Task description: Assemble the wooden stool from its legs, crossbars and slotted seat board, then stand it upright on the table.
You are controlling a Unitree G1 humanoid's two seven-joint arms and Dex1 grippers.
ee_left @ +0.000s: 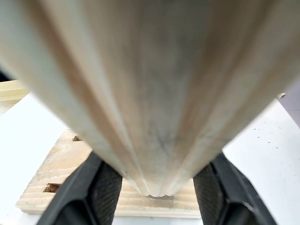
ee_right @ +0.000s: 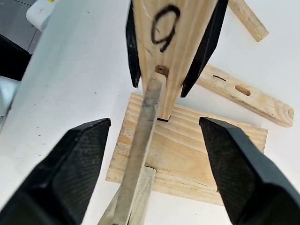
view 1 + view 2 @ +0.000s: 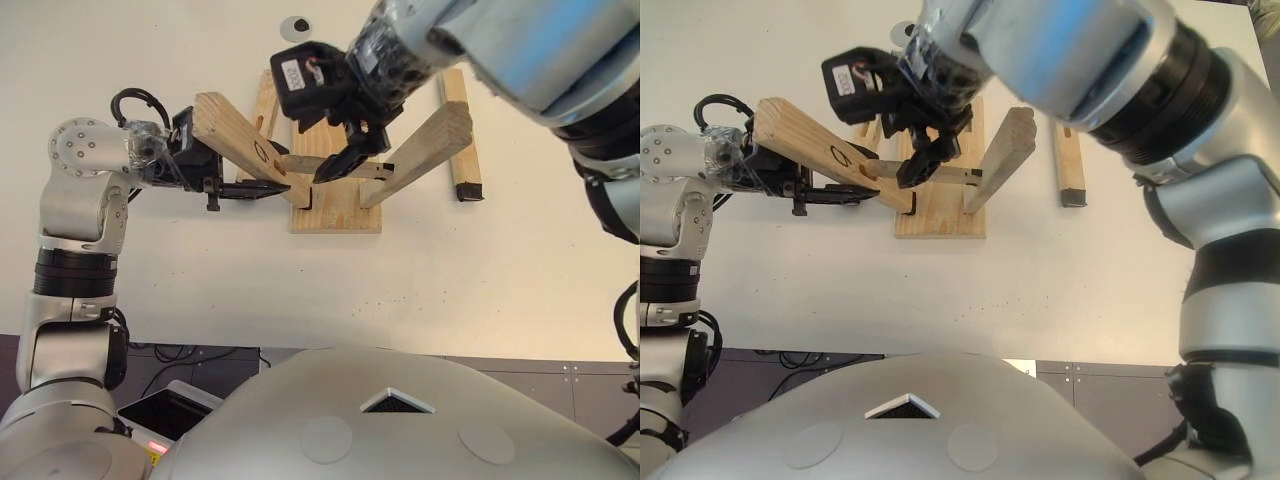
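The left end effector [image 3: 262,190] is clenched on a wooden leg [image 3: 235,135], a finger pressed to each side. It holds the leg tilted with its lower end down on the seat board [image 3: 335,215] just beyond its fingertips. This looks meant to steady the leg so its side hole faces the crossbar [image 2: 140,140]. The crossbar's tip meets that hole; how deep it sits cannot be told. From there the crossbar runs back between the fingers of the right end effector [image 3: 350,160], toward a second leg [image 3: 420,150] leaning up from the board on that end effector's far side. The right end effector is released, its fingers spread wide and grasping nothing. The crossbar passes through the gap apart from both pads, which suggests it is poised to guide or seize the bar. A spare leg [image 3: 462,140] lies flat on the tabletop [image 3: 400,280], beyond the second leg.
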